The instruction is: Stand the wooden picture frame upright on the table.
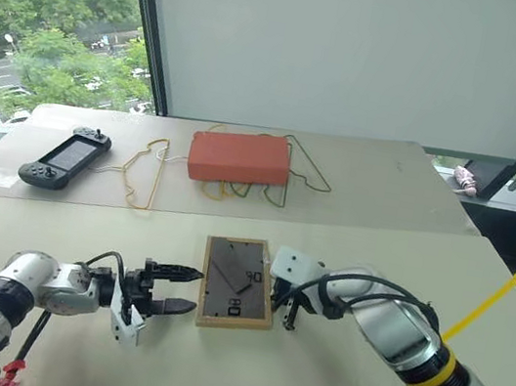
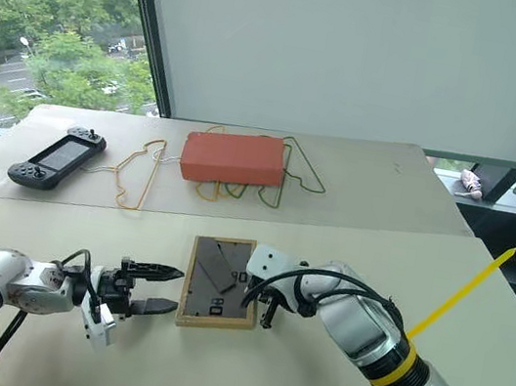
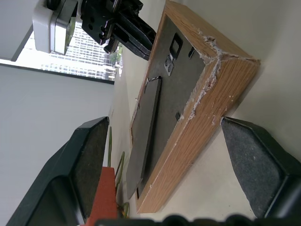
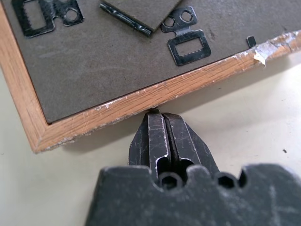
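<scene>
The table [image 1: 325, 383] carries the wooden picture frame [image 1: 238, 283] lying face down, dark back panel up, nearer than the orange-red box [image 1: 239, 157]. The left gripper [image 1: 184, 290], fingers spread wide, flanks the frame's left edge, gripping nothing. The right gripper [image 4: 159, 117], pressed fully together and empty, touches its right edge.

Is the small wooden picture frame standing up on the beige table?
No, the small wooden picture frame lies flat on the beige table, its dark back panel facing up.

Frame [image 2: 220, 283] flat btwn both hands
</scene>
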Available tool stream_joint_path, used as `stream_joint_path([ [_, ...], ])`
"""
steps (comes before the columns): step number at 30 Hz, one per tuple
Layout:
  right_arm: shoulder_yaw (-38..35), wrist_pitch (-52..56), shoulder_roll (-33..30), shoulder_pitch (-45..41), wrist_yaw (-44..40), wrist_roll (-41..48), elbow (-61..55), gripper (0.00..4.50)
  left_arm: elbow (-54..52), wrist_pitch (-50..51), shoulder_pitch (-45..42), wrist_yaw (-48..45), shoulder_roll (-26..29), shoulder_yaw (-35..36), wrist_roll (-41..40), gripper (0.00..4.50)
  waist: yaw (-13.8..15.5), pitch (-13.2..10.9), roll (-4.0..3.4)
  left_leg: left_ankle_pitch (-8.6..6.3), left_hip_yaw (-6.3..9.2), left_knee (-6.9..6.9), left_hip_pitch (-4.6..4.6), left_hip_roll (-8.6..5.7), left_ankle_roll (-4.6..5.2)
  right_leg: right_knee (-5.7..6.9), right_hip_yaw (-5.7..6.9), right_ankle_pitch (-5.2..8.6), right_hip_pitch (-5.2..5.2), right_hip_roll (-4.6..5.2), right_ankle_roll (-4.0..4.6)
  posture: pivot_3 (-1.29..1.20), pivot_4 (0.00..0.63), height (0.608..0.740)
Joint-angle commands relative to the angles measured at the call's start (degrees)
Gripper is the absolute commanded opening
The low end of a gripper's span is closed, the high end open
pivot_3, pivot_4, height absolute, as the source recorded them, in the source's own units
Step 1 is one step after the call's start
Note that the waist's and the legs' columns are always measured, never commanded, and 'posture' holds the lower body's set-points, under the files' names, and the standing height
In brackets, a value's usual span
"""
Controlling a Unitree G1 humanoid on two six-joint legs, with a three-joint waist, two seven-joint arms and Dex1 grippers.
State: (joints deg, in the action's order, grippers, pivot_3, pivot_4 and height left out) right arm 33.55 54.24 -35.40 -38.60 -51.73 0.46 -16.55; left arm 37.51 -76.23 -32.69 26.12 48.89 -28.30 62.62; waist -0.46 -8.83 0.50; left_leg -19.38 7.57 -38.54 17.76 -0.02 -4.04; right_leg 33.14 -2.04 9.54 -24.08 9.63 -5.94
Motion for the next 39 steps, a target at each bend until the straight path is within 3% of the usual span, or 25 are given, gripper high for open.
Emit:
stream_joint_path([
  [1, 1.39, -1.67, 3.07, -0.35, -1.33, 1.83, -2.67, 0.0, -0.84, 2.13, 0.04, -0.26, -3.64, -1.98, 0.94, 4.12, 0.15, 0.05, -0.08, -0.01, 0.0, 0.0, -0.01, 0.0, 0.01, 0.0, 0.0, 0.0, 0.0, 0.0, 0.0, 0.0, 0.15, 0.74],
  [15, 0.7, -2.05, 3.12, 0.36, -1.3, 1.58, -2.8, 0.0, 0.49, -1.65, 1.12, -3.31, -0.16, -0.99, -2.78, 4.33, -0.34, 0.07, -0.11, 0.03, 0.01, 0.02, -0.02, 0.01, -0.06, 0.01, 0.0, 0.01, -0.07, -0.01, -0.01, 0.0, 0.15, 0.74],
  [24, 0.24, -0.97, 3.43, 0.61, -1.32, 1.88, -3.82, 0.0, 2.14, -0.45, 0.42, 1.51, 3.73, -2.81, 4.47, 4.33, -1.03, 0.07, -0.11, 0.04, 0.01, 0.31, -0.08, 0.02, -0.07, -0.01, 0.0, 0.01, -0.14, -0.01, -0.01, 0.0, 0.15, 0.74],
  [35, 2.32, 2.51, 7.22, -0.2, -0.11, 2.34, -5.76, 0.0, 2.09, 5.36, -3.12, 2.0, -5.08, -5.36, 4.52, 4.33, 0.56, 0.13, -0.22, 0.05, 0.03, 0.29, -0.14, 0.01, -0.07, 0.0, 0.01, 0.11, -0.05, 0.0, -0.17, 0.0, 0.15, 0.74],
  [39, 2.49, 3.37, 7.98, -0.36, 0.39, 2.48, -5.98, 0.0, 1.66, 4.81, -3.11, 1.82, -5.41, -5.29, 3.35, 4.33, 0.82, 0.15, -0.22, 0.19, 0.04, 0.24, -0.1, -0.01, -0.3, 0.0, -0.02, 0.01, 0.02, 0.0, -0.03, 0.0, 0.15, 0.74],
])
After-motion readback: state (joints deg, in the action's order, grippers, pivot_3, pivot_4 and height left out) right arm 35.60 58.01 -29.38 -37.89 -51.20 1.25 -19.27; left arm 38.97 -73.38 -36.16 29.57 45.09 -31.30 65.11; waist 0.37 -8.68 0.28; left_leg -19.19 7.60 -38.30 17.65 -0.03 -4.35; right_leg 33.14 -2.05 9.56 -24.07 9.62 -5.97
